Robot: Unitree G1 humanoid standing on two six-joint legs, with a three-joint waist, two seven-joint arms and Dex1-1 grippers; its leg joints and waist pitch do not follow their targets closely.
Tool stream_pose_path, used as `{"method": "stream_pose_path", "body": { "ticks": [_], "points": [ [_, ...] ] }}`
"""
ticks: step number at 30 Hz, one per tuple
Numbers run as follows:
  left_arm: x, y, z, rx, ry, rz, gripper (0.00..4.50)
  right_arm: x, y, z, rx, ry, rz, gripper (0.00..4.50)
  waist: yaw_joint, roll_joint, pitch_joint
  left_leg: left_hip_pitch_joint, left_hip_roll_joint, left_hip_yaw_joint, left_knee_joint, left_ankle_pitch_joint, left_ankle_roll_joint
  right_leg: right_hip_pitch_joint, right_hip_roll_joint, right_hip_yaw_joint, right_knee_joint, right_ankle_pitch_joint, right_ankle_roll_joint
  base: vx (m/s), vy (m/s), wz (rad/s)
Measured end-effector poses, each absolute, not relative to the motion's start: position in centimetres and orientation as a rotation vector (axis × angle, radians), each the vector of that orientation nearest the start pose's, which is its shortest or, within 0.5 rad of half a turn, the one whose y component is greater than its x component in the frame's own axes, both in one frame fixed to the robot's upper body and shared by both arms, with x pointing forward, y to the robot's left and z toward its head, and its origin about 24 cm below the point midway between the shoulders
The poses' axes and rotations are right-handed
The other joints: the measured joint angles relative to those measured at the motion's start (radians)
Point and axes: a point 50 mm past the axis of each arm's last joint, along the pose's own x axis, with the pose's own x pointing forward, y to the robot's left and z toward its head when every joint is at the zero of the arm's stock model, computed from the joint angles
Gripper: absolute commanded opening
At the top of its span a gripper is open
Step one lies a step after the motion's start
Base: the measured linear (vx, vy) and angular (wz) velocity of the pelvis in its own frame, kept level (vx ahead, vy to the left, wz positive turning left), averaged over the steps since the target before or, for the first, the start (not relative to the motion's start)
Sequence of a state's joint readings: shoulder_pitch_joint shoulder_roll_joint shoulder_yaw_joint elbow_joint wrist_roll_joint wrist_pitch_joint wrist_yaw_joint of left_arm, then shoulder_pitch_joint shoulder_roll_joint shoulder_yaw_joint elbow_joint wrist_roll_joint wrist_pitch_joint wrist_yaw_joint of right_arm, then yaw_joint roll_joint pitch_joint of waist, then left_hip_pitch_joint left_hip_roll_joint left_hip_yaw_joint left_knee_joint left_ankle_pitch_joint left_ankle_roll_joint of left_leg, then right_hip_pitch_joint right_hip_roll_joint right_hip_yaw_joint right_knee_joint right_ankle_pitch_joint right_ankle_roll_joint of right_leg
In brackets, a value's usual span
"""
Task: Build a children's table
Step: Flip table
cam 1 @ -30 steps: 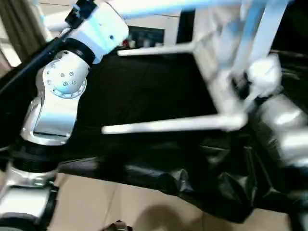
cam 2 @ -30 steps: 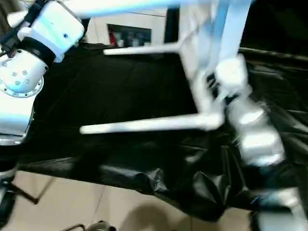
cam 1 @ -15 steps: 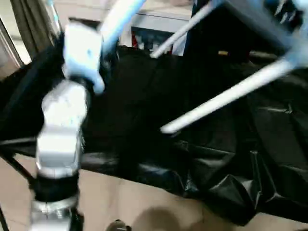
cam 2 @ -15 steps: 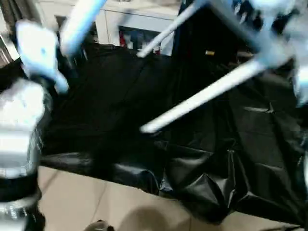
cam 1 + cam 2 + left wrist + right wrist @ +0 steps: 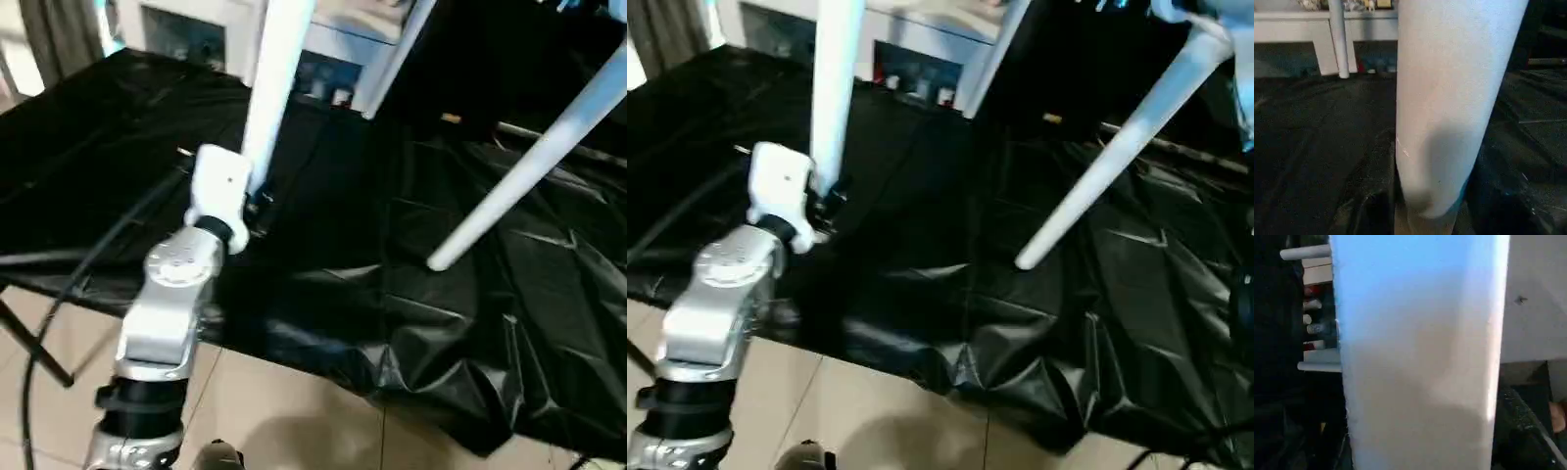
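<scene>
Nearest you, the left gripper (image 5: 257,208) sits at the lower end of one white leg (image 5: 277,83), which rises steeply out of the top of the head view; its jaws are closed on the tube. Under it lies the bench (image 5: 98,127), draped in crumpled black sheeting. To the right a second leg (image 5: 529,162) slants down with its free tip hanging just over the sheeting, and a third leg (image 5: 392,59) shows further back. The table is raised, legs pointing down. Expect hollow plastic: light, stiff, but smooth and tapered, so a hold near the tip may slide; take it higher. The right gripper is nearly shut. Behind stands the white cabinet (image 5: 176,29).
</scene>
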State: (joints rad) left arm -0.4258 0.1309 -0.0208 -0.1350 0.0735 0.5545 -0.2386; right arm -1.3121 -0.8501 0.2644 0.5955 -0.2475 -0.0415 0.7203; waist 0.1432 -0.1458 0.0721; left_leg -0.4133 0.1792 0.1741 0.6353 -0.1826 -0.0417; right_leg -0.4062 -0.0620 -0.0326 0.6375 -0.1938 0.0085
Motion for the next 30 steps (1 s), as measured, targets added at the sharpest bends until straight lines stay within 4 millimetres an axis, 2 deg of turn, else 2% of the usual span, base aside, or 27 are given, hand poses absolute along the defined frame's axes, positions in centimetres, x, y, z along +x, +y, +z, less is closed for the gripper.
{"method": "stream_pose_path", "body": {
  "ticks": [4,5,6,9,10,12,17,22,26,27,28,29,30],
  "points": [
    [31.8,12.9,13.1,0.219,0.034,-0.287,1.58,36.1,-21.7,36.6,-1.244,-0.278,0.347,1.9,-0.002,-0.002,0.0,-0.006,0.007,0.002,0.001,0.006,0.004,-0.001,0.002,-0.007,-0.002,-0.001,0.0,0.0,0.0,0.0],
    [31.8,12.8,13.1,0.221,0.035,-0.289,1.57,36.1,-21.7,36.6,-1.247,-0.28,0.351,2.46,-0.002,-0.002,0.0,-0.006,0.008,0.002,0.001,0.006,0.004,-0.001,0.002,-0.008,-0.002,-0.001,0.0,0.0,0.0,0.0],
    [31.7,12.8,13.0,0.222,0.036,-0.289,1.56,36.1,-21.6,36.7,-1.249,-0.284,0.358,2.6,-0.002,-0.003,0.0,-0.006,0.009,0.003,0.001,0.006,0.004,-0.001,0.002,-0.008,-0.002,-0.001,-0.001,0.0,0.0,0.0],
    [31.5,13.4,11.8,0.231,0.07,-0.272,1.56,36.1,-21.2,36.1,-1.234,-0.264,0.446,2.68,-0.012,-0.008,0.001,-0.006,0.011,0.004,0.001,0.006,0.004,-0.001,0.003,-0.009,-0.001,-0.001,-0.001,0.0,0.0,0.0],
    [31.4,13.5,11.5,0.228,0.079,-0.269,1.54,36.1,-20.9,36.0,-1.236,-0.272,0.464,2.99,-0.023,-0.011,0.003,-0.007,0.012,0.005,0.001,0.006,0.003,-0.002,0.003,-0.009,-0.001,-0.001,0.0,0.0,0.0,0.0],
    [31.3,13.6,11.2,0.228,0.083,-0.261,1.54,36.0,-20.8,35.9,-1.239,-0.269,0.497,3.13,-0.032,-0.016,0.005,-0.006,0.012,0.005,0.001,0.007,0.003,-0.002,0.003,-0.01,0.001,0.0,-0.001,0.0,0.0,0.0],
    [31.1,13.9,11.0,0.235,0.075,-0.255,1.54,35.6,-20.8,35.5,-1.212,-0.295,0.519,3.53,-0.039,-0.022,0.004,-0.005,0.013,0.004,0.001,0.007,0.002,-0.001,0.003,-0.011,0.002,0.0,-0.001,0.0,0.0,0.0],
    [30.9,14.4,10.8,0.246,0.068,-0.253,1.54,34.8,-21.1,35.1,-1.116,-0.363,0.534,3.92,-0.043,-0.024,0.003,-0.004,0.013,0.004,0.001,0.007,0.002,-0.001,0.003,-0.011,0.002,0.0,-0.001,0.0,0.0,0.0],
    [30.7,15.0,10.6,0.264,0.07,-0.245,1.54,34.1,-20.7,34.4,-0.97,-0.404,0.559,4.26,-0.047,-0.024,0.003,-0.002,0.013,0.004,0.001,0.008,0.001,0.001,0.003,-0.011,0.003,0.0,-0.001,0.0,0.0,0.0],
    [30.7,15.2,10.6,0.268,0.068,-0.238,1.54,33.8,-20.2,33.6,-0.882,-0.415,0.655,4.26,-0.05,-0.024,0.003,0.001,0.013,0.004,0.0,0.008,0.001,0.003,0.003,-0.011,0.002,0.001,-0.002,0.0,0.0,0.0],
    [31.0,16.5,10.8,0.269,0.071,-0.191,1.54,33.0,-18.1,33.3,-0.751,-0.523,0.789,4.43,-0.06,-0.017,0.004,0.009,0.013,0.005,0.0,0.008,0.0,0.004,0.002,-0.009,0.006,0.001,-0.002,0.0,0.0,0.0],
    [31.3,17.3,11.0,0.274,0.075,-0.161,1.54,32.1,-16.8,33.5,-0.704,-0.58,0.875,4.48,-0.063,-0.01,0.004,0.011,0.013,0.004,0.0,0.008,0.0,0.004,0.002,-0.01,0.006,0.002,-0.003,0.0,0.0,0.0],
    [31.4,17.9,11.0,0.277,0.083,-0.143,1.54,31.4,-16.0,33.6,-0.683,-0.618,0.931,4.5,-0.062,-0.007,0.003,0.012,0.013,0.002,-0.001,0.008,-0.001,0.004,0.002,-0.012,0.006,0.001,-0.001,0.0,0.0,0.0]
  ]
}}
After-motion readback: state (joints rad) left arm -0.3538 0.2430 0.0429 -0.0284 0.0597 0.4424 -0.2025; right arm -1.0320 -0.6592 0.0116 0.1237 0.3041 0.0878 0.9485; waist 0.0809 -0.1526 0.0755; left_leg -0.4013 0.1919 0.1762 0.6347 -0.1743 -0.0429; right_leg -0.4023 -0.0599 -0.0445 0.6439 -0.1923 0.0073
